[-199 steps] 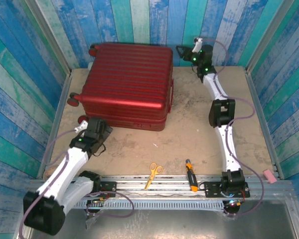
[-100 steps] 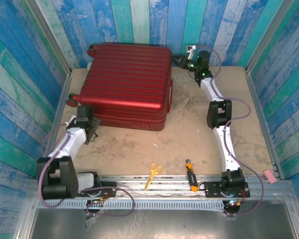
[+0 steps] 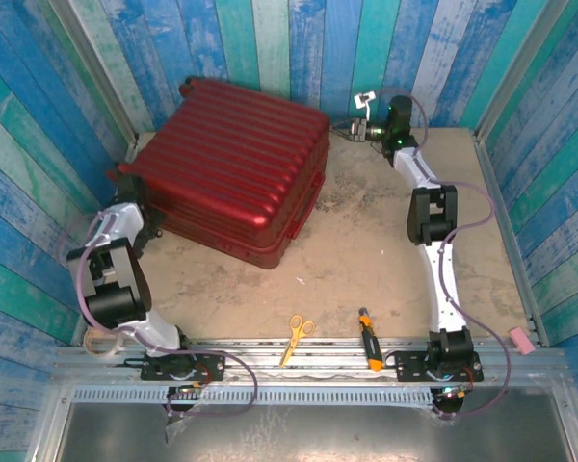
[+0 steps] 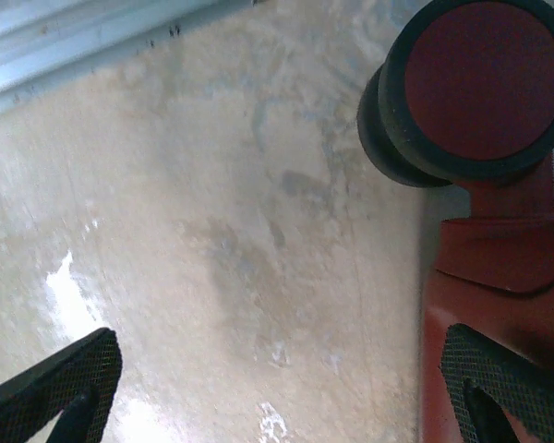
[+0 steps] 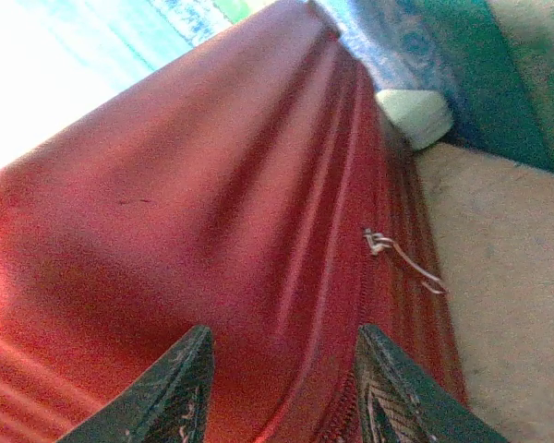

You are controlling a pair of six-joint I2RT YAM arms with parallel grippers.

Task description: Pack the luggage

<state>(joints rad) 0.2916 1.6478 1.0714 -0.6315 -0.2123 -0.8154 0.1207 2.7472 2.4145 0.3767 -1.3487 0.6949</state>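
Suitcase [image 3: 241,154] lies shut and skewed at the table's [image 3: 366,250] back left, wheel [image 4: 480,78] end right beside my wide-open left tool [image 4: 277,397], while my half-narrowed, empty-looking right tool [image 5: 286,397] faces its far-right corner.

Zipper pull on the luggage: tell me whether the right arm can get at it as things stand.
Probably yes. In the right wrist view the right gripper points along the luggage shell, jaws partly apart. The zipper pull hangs off the seam just ahead of it, with nothing lying between.
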